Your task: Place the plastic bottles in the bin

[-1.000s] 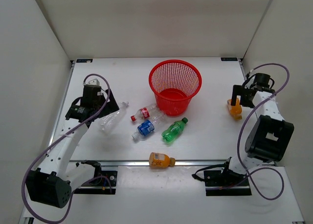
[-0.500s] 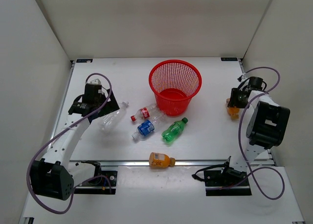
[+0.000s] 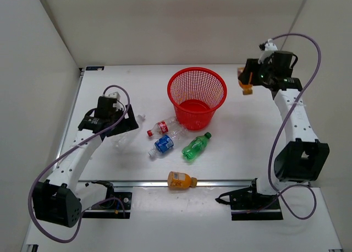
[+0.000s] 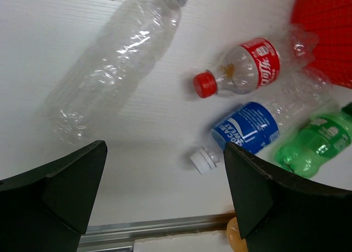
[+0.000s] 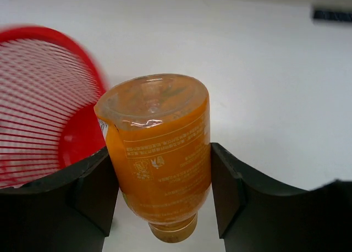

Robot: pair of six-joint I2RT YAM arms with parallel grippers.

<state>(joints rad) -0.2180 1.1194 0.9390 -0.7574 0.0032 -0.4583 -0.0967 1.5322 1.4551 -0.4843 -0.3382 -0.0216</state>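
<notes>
The red mesh bin (image 3: 187,106) stands at the table's back centre. My right gripper (image 3: 247,79) hangs in the air just right of its rim, shut on an orange-filled bottle (image 5: 159,153) that is held cap down; the bin's rim (image 5: 33,48) shows at left in the right wrist view. My left gripper (image 3: 115,124) hovers open over a clear bottle (image 4: 110,65) lying on the table. To its right lie a red-label bottle (image 4: 247,67), a blue-label bottle (image 4: 253,128) and a green bottle (image 4: 313,144). Another orange bottle (image 3: 181,180) lies by the front rail.
White walls close in the table on the left, back and right. A metal rail (image 3: 165,182) runs along the near edge. The right arm's purple cable (image 3: 308,59) loops high beside the right wall.
My right gripper has shut on the orange bottle at the table's right side and carried it up and back towards the bin's right rim. My left gripper has shifted slightly right over the clear bottle.
</notes>
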